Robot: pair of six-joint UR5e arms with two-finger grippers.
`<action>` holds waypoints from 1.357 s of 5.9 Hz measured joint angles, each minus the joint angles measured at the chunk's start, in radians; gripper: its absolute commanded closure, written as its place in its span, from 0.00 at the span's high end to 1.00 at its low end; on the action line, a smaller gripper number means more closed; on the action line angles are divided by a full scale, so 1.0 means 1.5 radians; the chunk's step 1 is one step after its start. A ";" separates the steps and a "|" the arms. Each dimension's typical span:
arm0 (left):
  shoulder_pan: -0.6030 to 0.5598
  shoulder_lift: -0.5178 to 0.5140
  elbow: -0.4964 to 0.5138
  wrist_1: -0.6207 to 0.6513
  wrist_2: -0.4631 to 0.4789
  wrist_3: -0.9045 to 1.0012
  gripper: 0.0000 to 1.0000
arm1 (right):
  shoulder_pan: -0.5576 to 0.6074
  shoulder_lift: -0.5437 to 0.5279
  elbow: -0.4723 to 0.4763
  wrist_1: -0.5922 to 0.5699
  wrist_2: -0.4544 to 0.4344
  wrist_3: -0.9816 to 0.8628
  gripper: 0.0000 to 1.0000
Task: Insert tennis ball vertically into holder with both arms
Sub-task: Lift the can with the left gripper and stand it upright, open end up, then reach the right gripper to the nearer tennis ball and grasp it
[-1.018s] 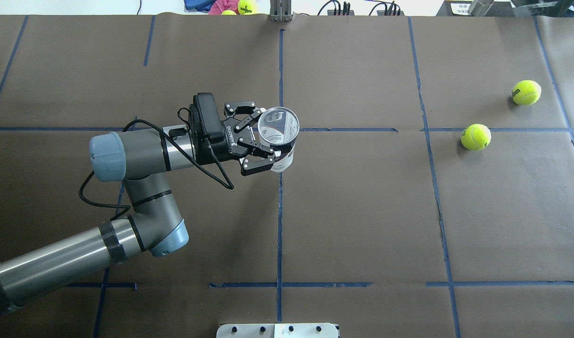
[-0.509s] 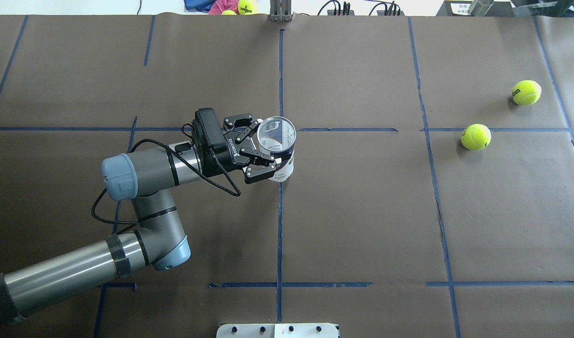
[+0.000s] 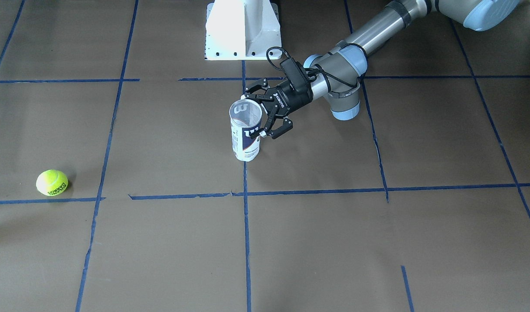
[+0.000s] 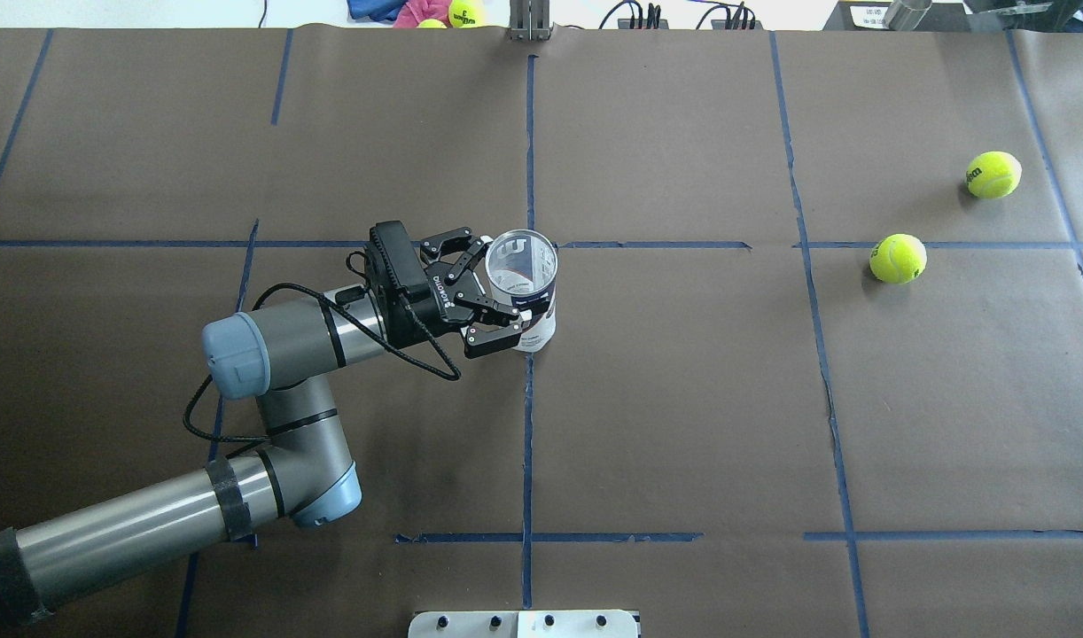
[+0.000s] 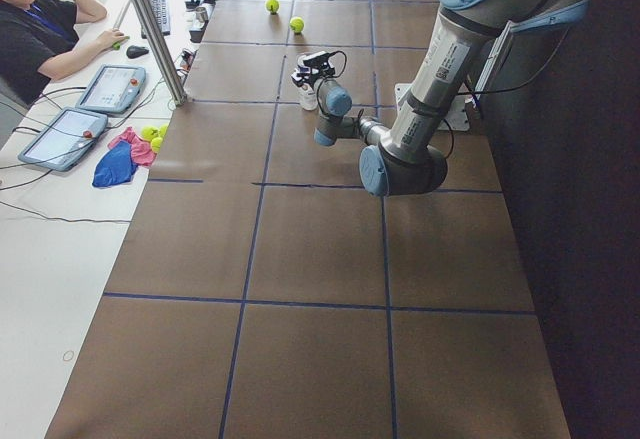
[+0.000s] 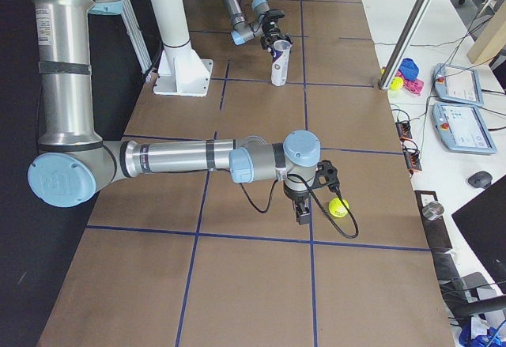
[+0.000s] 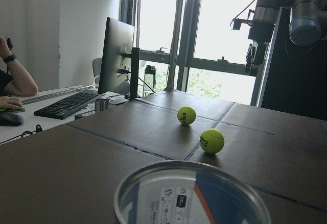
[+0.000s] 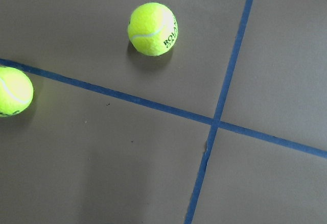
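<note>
The holder [image 4: 523, 276] is a clear can with a white and navy label, upright near the table's middle, and also shows in the front view [image 3: 245, 136]. My left gripper [image 4: 499, 292] is opening at its side below the open rim [image 7: 191, 193]. A tennis ball with ROLAND lettering [image 4: 898, 258] lies on the table far right, directly below the right wrist camera [image 8: 152, 28]. My right gripper [image 6: 303, 214] hangs high above that ball; it is open. It is outside the overhead view.
A second yellow-green ball [image 4: 993, 174] lies nearer the table's middle, at the left edge of the right wrist view [image 8: 13, 91]. Blue tape lines cross the brown table cover. The white pedestal base [image 3: 242, 30] stands at the robot's side. An operator [image 5: 40, 29] sits beyond the far edge.
My left arm has come down with the holder in its grip, and the holder sits lower. The two balls have not moved.
</note>
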 measured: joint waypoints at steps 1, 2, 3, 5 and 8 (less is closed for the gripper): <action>0.000 -0.002 0.000 0.002 0.000 -0.002 0.99 | -0.008 0.017 0.000 -0.001 0.001 0.006 1.00; 0.001 -0.004 -0.001 0.003 0.000 -0.003 0.99 | -0.043 0.043 0.001 -0.001 0.000 0.046 1.00; 0.001 -0.006 -0.002 0.003 0.000 -0.003 0.99 | -0.100 0.082 -0.001 0.000 -0.007 0.116 1.00; 0.001 -0.007 -0.003 0.004 0.000 -0.003 0.99 | -0.208 0.143 -0.012 0.029 -0.056 0.236 1.00; 0.001 -0.007 -0.003 0.005 0.000 -0.003 0.99 | -0.297 0.153 -0.082 0.164 -0.129 0.339 1.00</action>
